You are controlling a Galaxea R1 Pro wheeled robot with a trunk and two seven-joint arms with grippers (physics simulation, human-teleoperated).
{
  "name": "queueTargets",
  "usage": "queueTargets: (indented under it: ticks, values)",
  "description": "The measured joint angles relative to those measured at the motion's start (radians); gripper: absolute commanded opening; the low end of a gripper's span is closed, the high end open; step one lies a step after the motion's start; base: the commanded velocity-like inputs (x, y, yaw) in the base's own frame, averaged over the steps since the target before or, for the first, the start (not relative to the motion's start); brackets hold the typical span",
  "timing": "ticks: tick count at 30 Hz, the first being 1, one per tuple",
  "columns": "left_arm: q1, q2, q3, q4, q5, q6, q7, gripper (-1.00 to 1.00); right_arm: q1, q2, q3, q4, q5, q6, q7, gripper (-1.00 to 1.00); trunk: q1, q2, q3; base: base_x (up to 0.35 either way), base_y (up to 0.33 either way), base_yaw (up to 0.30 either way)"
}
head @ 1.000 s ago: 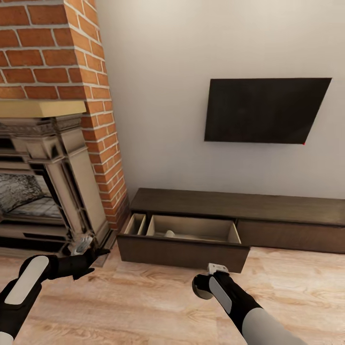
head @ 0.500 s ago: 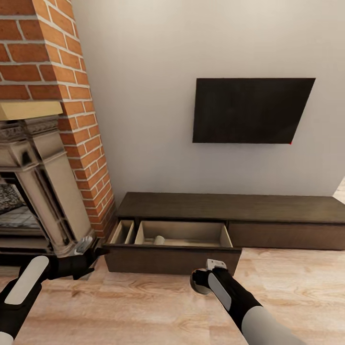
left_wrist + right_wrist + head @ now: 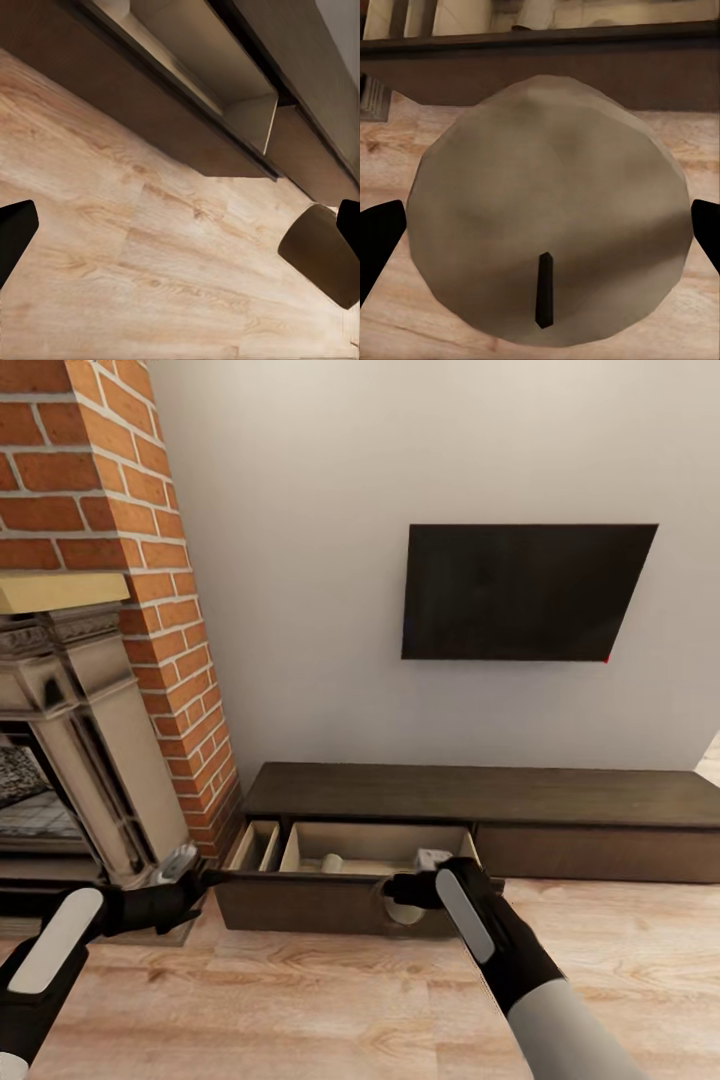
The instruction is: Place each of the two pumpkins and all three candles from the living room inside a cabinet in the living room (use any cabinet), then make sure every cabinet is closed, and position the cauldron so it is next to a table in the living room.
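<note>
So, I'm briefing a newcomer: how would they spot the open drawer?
Find the black wall-mounted screen; beneath it runs a long, low dark-brown wooden cabinet. At its end nearest the red-brick chimney, one drawer is pulled out, showing pale insides; the front beside it sits flush and shut.

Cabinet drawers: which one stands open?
On the cabinet, the left drawer, nearest the brick chimney, is pulled out, showing its pale inside. The right drawer front sits flush, closed.

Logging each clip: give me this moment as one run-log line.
right gripper: holds candle at open cabinet drawer front | left gripper: open, empty | one candle already in drawer
</note>
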Motion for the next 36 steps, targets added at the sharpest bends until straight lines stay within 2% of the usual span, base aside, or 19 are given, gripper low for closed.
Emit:
queueTargets:
  ticks: [2,5,34,36]
  values:
    - [0.000,0.000,-0.011,-0.003,0.000,0.000,0.000,1.00,0.001,0.000,-0.031,-0.023,0.003,0.025,0.000,-1.00,-0.008,0.014,0.006,0.000,0.000,0.000]
    - [0.000,0.000,-0.015,-0.004,0.001,0.000,0.000,1.00,0.001,0.001,-0.039,-0.028,-0.002,0.030,0.000,-1.00,-0.019,0.035,0.016,0.000,0.000,0.000]
    - [0.000,0.000,-0.017,-0.004,0.003,0.002,0.000,1.00,0.001,0.000,-0.044,-0.013,0.001,0.021,-0.007,-1.00,-0.130,0.238,0.107,0.000,0.000,0.000]
    - [0.000,0.000,-0.017,-0.004,0.003,0.002,0.000,1.00,0.001,0.000,-0.044,-0.011,0.000,0.018,-0.007,-1.00,-0.130,0.238,0.107,0.000,0.000,0.000]
